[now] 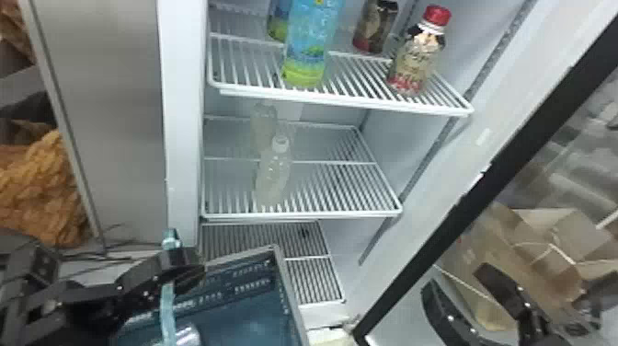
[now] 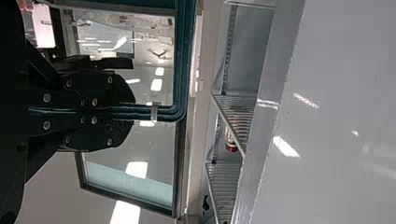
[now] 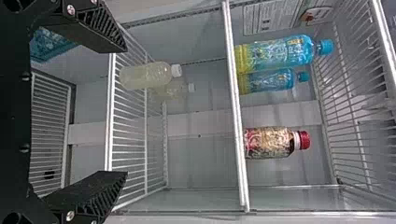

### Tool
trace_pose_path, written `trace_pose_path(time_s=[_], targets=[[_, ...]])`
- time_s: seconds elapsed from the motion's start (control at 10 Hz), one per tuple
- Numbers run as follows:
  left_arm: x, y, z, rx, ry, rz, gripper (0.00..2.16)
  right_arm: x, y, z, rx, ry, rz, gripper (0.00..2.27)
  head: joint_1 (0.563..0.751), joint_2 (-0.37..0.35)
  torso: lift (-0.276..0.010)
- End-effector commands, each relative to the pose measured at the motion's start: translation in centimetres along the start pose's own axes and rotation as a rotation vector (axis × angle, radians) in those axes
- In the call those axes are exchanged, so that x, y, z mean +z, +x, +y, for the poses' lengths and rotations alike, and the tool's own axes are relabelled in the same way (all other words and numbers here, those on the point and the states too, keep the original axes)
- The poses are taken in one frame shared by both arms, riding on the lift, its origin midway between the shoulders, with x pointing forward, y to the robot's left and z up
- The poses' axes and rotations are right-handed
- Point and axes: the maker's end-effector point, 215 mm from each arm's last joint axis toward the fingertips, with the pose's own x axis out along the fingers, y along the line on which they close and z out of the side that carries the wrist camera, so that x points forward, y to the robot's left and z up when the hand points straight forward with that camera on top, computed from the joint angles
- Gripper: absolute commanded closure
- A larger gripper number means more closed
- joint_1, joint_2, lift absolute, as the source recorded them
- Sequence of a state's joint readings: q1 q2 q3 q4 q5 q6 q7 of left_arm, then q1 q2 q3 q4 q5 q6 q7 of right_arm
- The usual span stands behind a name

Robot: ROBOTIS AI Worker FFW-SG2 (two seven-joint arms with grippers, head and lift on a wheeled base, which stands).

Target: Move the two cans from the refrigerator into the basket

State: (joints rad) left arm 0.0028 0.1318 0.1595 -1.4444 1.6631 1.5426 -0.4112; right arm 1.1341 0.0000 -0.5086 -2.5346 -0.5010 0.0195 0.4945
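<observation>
Left gripper pinches basket by its handle; silvery cylinder inside, probably one can delivered. Right gripper, right of basket, spread wide, empty; second likely outstanding.

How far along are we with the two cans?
Looks partly done: a shiny silver cylinder, probably a can, lies in the blue plastic basket. In hand: the left gripper is shut on the basket's blue handle; the right gripper is open and empty. To do: probably the second can, which I can't place.
</observation>
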Motion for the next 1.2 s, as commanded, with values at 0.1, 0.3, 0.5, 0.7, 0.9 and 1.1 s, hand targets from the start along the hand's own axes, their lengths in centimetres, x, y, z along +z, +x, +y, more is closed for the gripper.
trace_pose_path(time_s=[0.1, 0.3, 0.5, 0.7, 0.9, 1.1], targets=[[0.09, -0.09, -0.07, -0.003, 0.000, -0.006, 1.20, 0.07, 0.03, -0.19, -0.003, -0.001, -0.003, 0.11, 0.695, -0.350, -0.218], [0.21, 0.02, -0.25, -0.009, 0.003, -0.007, 1.20, 0.04, 0.16, -0.20, -0.001, 0.001, -0.007, 0.11, 0.695, -0.350, -0.218], [0.30, -0.22, -0.30, -0.012, 0.002, -0.016, 1.20, 0.07, 0.24, -0.14, 0.001, 0.000, -0.009, 0.11, 0.695, -0.350, -0.218], [0.39, -0.30, -0.47, -0.016, 0.006, -0.018, 1.20, 0.02, 0.39, -0.02, 0.003, 0.004, -0.011, 0.11, 0.695, -0.350, -0.218], [0.43, -0.32, -0.72, -0.022, 0.009, -0.018, 1.20, -0.41, 0.52, -0.05, 0.002, 0.014, -0.010, 0.11, 0.695, -0.350, -0.218], [0.55, -0.36, -0.98, -0.026, 0.016, -0.021, 1.20, -0.62, 0.82, 0.03, 0.004, 0.022, -0.015, 0.11, 0.695, -0.350, -0.218]])
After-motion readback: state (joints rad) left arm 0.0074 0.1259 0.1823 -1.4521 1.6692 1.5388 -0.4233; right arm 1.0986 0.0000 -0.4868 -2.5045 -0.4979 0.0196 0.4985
